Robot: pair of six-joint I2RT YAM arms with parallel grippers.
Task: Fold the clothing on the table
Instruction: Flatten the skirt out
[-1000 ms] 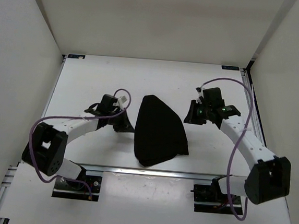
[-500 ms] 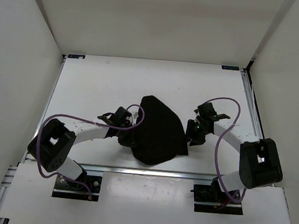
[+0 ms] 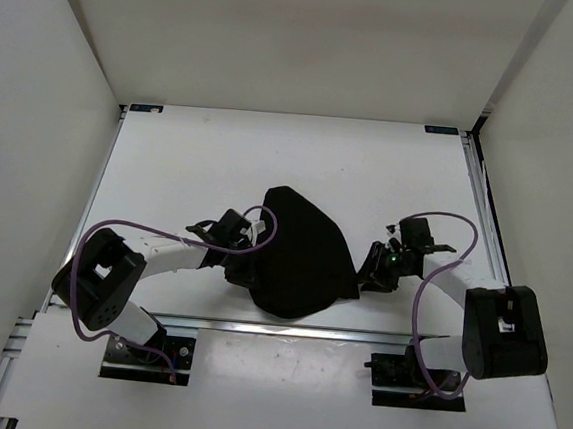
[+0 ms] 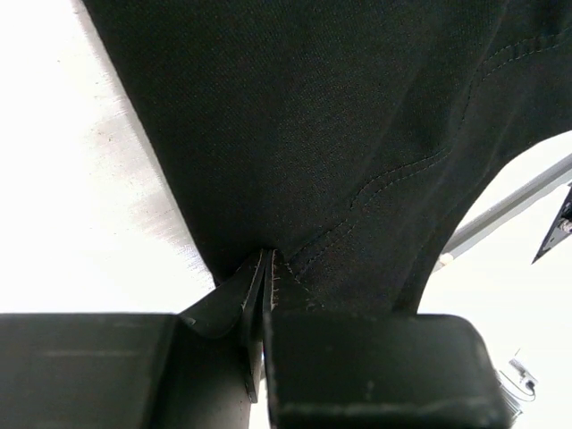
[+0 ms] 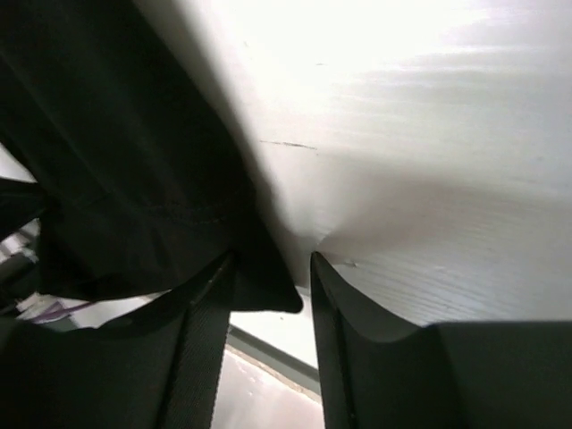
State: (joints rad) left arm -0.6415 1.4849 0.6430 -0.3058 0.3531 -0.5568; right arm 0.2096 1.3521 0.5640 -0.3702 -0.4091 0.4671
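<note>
Pinching the clothing (image 3: 301,256) is the left claw (image 4: 266,286); right claw (image 5: 273,277) spread astride its corner.

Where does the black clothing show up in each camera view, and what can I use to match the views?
Top external: the clothing lies at the centre, close to the near edge, between the two arms.
Left wrist: the clothing fills the upper middle and right.
Right wrist: the clothing covers the left side.
Shared landmark: the white table, bare beside the fabric in every view.
</note>
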